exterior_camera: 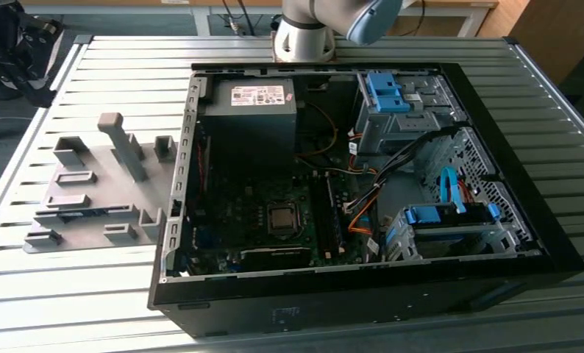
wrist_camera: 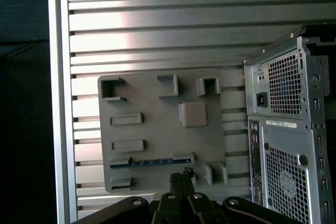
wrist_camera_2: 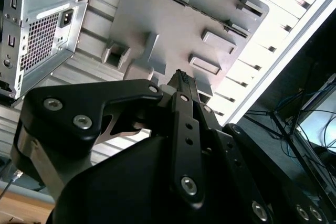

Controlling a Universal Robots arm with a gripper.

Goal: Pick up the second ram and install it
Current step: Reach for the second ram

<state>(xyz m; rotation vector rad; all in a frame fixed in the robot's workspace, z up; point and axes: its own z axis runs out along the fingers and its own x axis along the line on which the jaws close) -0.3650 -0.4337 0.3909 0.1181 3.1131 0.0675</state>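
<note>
The second ram [wrist_camera: 151,161], a thin blue stick, lies on edge between two low blocks of the grey fixture plate [wrist_camera: 157,124]. In the exterior view the ram [exterior_camera: 80,213] sits near the plate's [exterior_camera: 95,193] front, at the exterior view's left of the open computer case [exterior_camera: 527,257]. My gripper [wrist_camera: 182,173] hangs well above the plate, its black fingers pressed together and holding nothing. Its tips line up close to one end of the ram. In the second wrist view the gripper [wrist_camera_2: 181,75] also stands shut over the fixture plate [wrist_camera_2: 152,19].
Several grey blocks and one tall post [exterior_camera: 125,147] stick up from the plate. The case's perforated back panel [wrist_camera: 286,129] stands beside the plate. The arm's base [exterior_camera: 307,33] is behind the case. Everything rests on a slatted metal table [exterior_camera: 76,294].
</note>
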